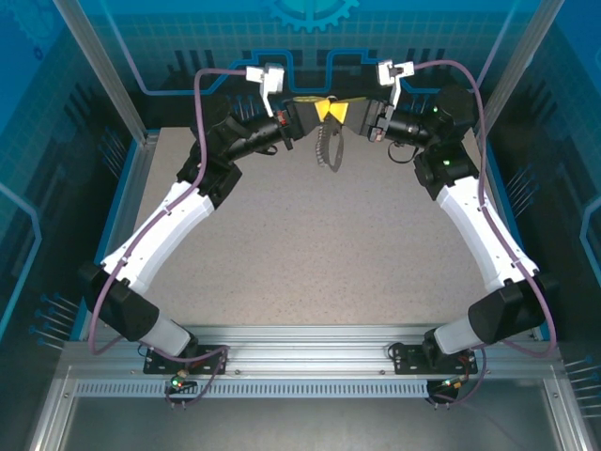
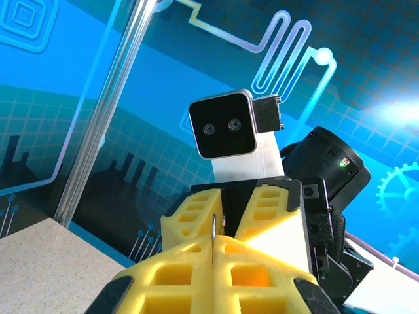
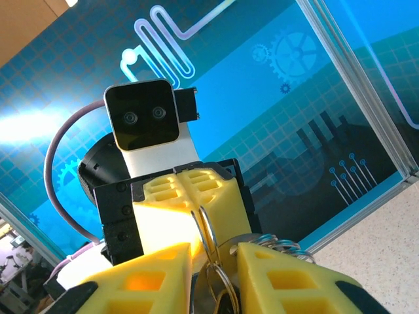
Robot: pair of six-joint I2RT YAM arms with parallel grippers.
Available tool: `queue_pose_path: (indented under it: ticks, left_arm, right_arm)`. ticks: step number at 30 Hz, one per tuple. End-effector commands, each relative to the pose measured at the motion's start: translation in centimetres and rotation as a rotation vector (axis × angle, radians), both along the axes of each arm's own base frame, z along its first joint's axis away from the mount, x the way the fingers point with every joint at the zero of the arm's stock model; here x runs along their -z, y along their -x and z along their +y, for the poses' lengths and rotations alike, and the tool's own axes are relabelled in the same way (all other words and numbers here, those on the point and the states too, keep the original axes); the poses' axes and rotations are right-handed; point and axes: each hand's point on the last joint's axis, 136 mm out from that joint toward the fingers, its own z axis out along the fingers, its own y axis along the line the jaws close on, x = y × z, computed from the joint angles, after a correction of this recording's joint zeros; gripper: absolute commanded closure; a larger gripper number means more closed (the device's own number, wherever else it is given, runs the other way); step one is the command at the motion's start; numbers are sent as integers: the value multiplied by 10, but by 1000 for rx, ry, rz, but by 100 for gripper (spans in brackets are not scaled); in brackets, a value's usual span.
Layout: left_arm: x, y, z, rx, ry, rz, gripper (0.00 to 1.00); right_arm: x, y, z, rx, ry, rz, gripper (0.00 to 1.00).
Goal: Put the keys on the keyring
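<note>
Pinching: left gripper (image 2: 213,255) clamped on thin metal ring (image 2: 214,227)
Keyring (image 1: 327,150): dangling between both grippers, above table's (image 1: 282,244) far edge
Right gripper (image 3: 215,261): jaws slightly apart around rings (image 3: 278,245); grip unclear
Progress: keys too small to tell; threading apparently unfinished

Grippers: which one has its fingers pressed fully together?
The left gripper: its yellow fingers meet on a thin ring. On the right gripper they stand apart, rings between them.

No readable text, label, brand or number shows on anything here.
</note>
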Motion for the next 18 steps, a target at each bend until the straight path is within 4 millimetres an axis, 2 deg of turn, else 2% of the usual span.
queue_pose_path:
  ticks: [1,6,8,9,14,15,18]
  left_arm:
    - [-3,2,1,13,16,-30,100]
    - [-2,3,2,12,17,-28,100]
    - [-1,2,3,10,15,-25,100]
    - [-1,2,3,11,15,-24,100]
    - [-3,1,6,5,16,-16,100]
    - [-4,0,8,1,16,-13,98]
    - [-5,-3,17,-15,1,0,83]
  right_arm:
    - [-4,-1,4,-1,-13,-18,82]
    - [-5,-4,1,19,-15,-15,87]
    - [-6,-5,0,24,-19,-15,98]
    - [-6,-5,0,23,-18,-14,100]
    - [-7,-8,-5,22,1,-19,100]
    - [-6,-9,-6,28,12,-17,100]
    - [-3,-9,-11,32,59,-16,100]
